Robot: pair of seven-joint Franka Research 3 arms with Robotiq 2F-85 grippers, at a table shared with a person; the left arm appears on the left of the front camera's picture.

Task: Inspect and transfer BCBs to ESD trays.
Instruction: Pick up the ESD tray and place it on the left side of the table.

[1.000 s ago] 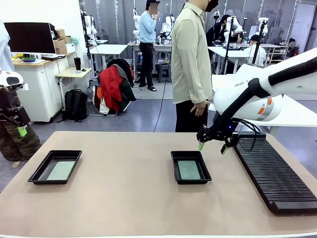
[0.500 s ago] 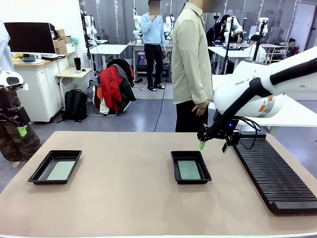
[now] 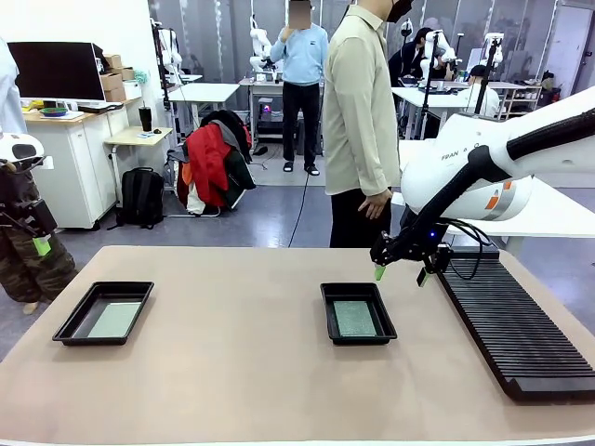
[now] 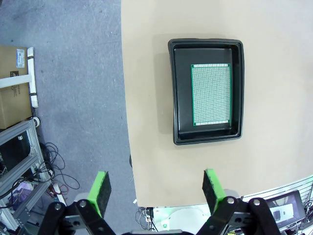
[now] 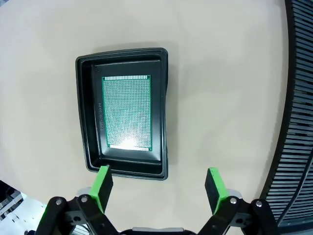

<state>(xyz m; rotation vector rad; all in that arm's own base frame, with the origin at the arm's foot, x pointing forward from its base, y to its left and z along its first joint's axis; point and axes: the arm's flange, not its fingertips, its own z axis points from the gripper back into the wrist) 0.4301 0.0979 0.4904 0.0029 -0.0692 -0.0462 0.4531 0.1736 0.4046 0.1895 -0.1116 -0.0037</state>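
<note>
Two black ESD trays lie on the tan table. The left tray (image 3: 100, 312) (image 4: 173, 88) holds a pale green BCB (image 3: 115, 320) (image 4: 211, 95). The middle tray (image 3: 356, 313) (image 5: 87, 112) holds another green BCB (image 3: 354, 318) (image 5: 127, 111). My right gripper (image 3: 400, 273) (image 5: 159, 188) hangs open above the table just right of the middle tray, nothing between its green pads. High up at the table's left edge, my left gripper (image 4: 155, 190) is open and holds nothing.
A long black ribbed rack (image 3: 516, 325) (image 5: 298, 98) runs along the table's right side. A person in a beige shirt (image 3: 361, 121) stands at the far edge, hand (image 3: 376, 203) hanging down. The left table edge (image 4: 128, 122) drops to grey floor.
My right gripper rose very slightly a second ago and now holds still. The trays and boards have not moved.
</note>
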